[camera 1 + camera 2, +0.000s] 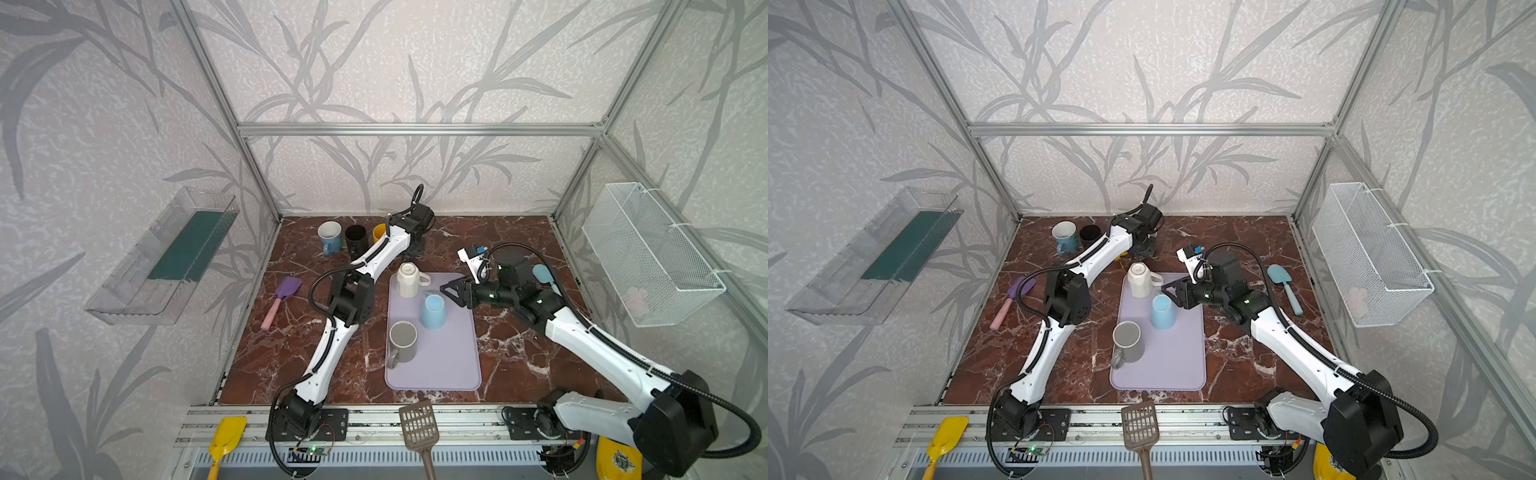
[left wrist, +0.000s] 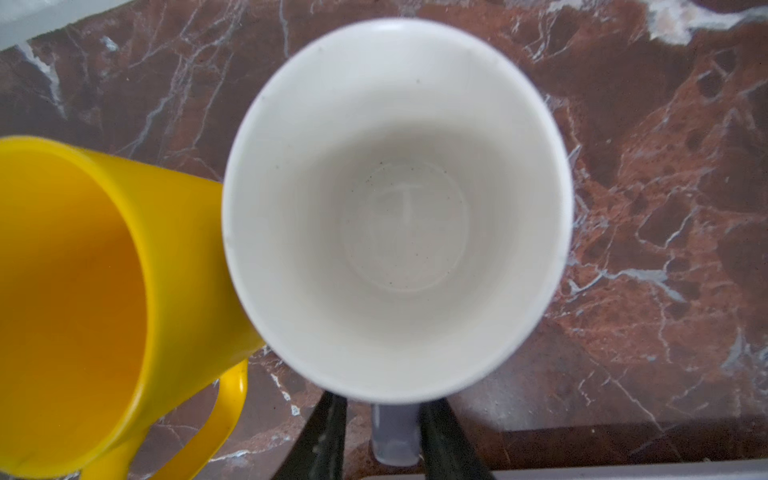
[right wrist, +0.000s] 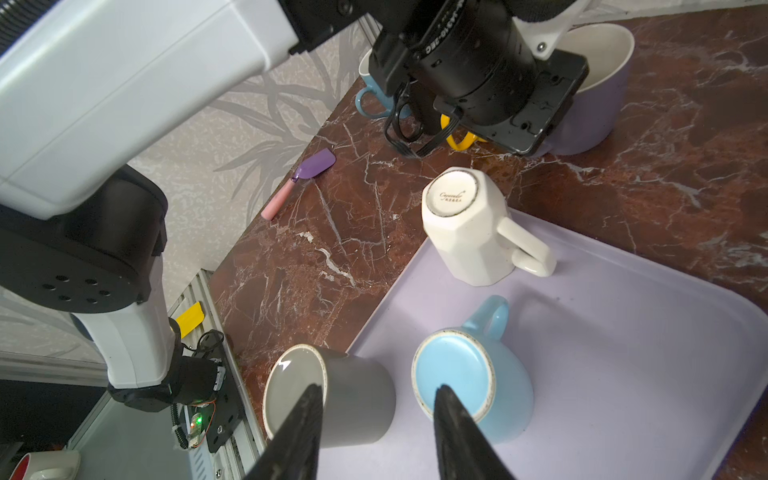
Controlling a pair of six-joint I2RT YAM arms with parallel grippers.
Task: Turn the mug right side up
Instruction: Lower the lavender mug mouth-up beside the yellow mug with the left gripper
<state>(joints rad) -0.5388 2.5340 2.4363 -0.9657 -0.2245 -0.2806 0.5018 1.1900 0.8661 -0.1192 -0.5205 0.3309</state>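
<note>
Leaf-patterned walls (image 1: 415, 62), aluminium frame (image 1: 415, 129), seemingly marble tabletop (image 1: 266, 365).

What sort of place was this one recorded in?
Probably a lab test cell dressed as a kitchen counter: an aluminium frame holding wallpapered panels, a marble-look tabletop, and mugs on a lilac mat.

We see a tabletop (image 1: 519, 357) with a red-brown marble look, veined white, smooth with a dull sheen. The lilac tray (image 1: 449, 370) looks matt and rubbery. The lavender mug (image 2: 395, 208) is glazed ceramic, white and faintly speckled inside, and the faceted white mug (image 3: 469, 237) is glossy too. The yellow mug (image 2: 83, 291) looks like shiny plastic. The wall basket (image 1: 648, 257) is white wire mesh, and the frame (image 1: 415, 129) is brushed metal.
</note>
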